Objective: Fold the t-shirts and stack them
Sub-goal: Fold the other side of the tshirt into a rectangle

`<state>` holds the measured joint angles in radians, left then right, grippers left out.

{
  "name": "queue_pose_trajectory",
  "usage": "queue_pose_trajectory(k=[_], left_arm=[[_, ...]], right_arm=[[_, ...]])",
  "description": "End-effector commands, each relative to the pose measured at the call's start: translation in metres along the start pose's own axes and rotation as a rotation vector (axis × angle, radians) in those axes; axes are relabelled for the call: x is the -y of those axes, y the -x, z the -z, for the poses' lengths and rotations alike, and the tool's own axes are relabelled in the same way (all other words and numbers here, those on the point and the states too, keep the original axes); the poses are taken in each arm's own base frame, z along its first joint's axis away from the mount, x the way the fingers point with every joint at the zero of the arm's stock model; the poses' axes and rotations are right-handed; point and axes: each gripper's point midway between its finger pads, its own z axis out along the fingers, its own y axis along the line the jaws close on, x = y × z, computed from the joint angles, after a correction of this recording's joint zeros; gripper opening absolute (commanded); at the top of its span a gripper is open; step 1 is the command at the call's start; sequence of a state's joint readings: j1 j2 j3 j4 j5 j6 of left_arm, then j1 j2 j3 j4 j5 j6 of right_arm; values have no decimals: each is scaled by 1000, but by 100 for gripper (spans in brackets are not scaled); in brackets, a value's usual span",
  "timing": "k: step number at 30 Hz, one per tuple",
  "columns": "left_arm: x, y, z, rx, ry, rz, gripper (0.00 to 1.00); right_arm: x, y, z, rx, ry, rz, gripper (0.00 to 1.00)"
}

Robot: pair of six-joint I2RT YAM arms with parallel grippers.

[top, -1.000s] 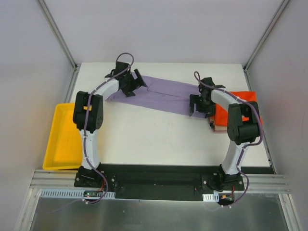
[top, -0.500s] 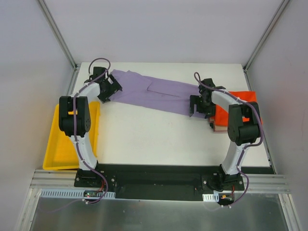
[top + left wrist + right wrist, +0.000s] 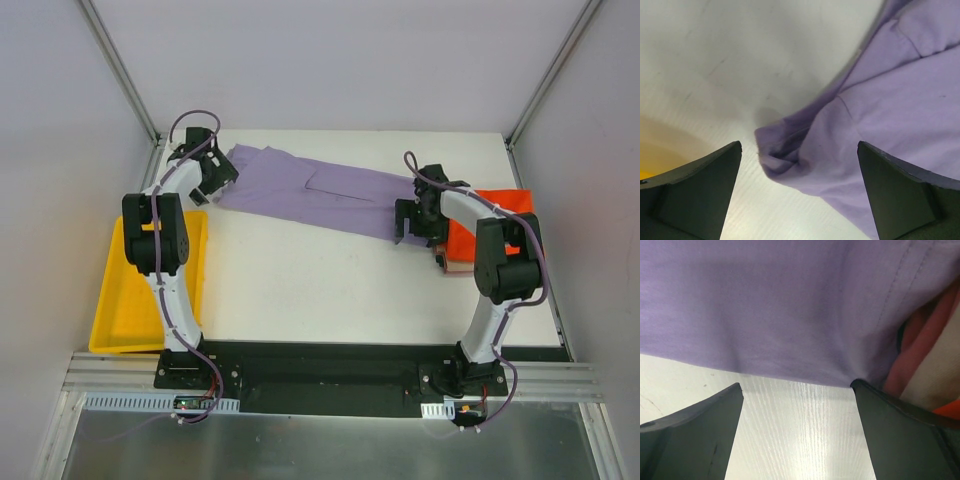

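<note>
Both released wide, left gripper (image 3: pixel 799 146) and right gripper (image 3: pixel 797 386) sit over ends of purple t-shirt (image 3: pixel 320 195) lying flat on far table (image 3: pixel 300 290); still to pinch bunched corner and hem squarely, avoiding orange shirt (image 3: pixel 497 222).

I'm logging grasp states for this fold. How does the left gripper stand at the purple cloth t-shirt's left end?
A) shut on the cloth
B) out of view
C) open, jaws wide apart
C: the left wrist view shows the left gripper with its jaws wide apart, and the purple cloth t-shirt lying loose below the gap.
</note>
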<state>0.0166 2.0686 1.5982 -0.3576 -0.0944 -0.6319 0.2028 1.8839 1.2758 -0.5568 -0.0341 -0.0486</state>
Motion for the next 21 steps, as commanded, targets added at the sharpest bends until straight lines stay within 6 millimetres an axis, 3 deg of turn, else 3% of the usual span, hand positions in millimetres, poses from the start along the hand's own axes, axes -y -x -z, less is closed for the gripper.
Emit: queue_pose_trajectory(k=[1, 5, 9, 12, 15, 17, 21], left_arm=[[-6, 21, 24, 53, 28, 7, 99], [20, 42, 60, 106, -71, 13, 99], [49, 45, 96, 117, -189, 18, 99], [92, 11, 106, 51, -301, -76, 99], [128, -33, 95, -68, -393, -150, 99], [138, -58, 71, -146, -396, -162, 99], [138, -71, 28, -208, -356, -115, 99]], right_arm=[[9, -10, 15, -16, -10, 3, 96], [-4, 3, 30, 33, 46, 20, 96], [-19, 19, 52, 110, 86, 52, 96], [-28, 28, 59, 152, 103, 72, 96], [-32, 33, 50, 135, 120, 59, 96], [-36, 35, 41, 113, 132, 54, 96], [-38, 36, 22, 71, 123, 57, 96]])
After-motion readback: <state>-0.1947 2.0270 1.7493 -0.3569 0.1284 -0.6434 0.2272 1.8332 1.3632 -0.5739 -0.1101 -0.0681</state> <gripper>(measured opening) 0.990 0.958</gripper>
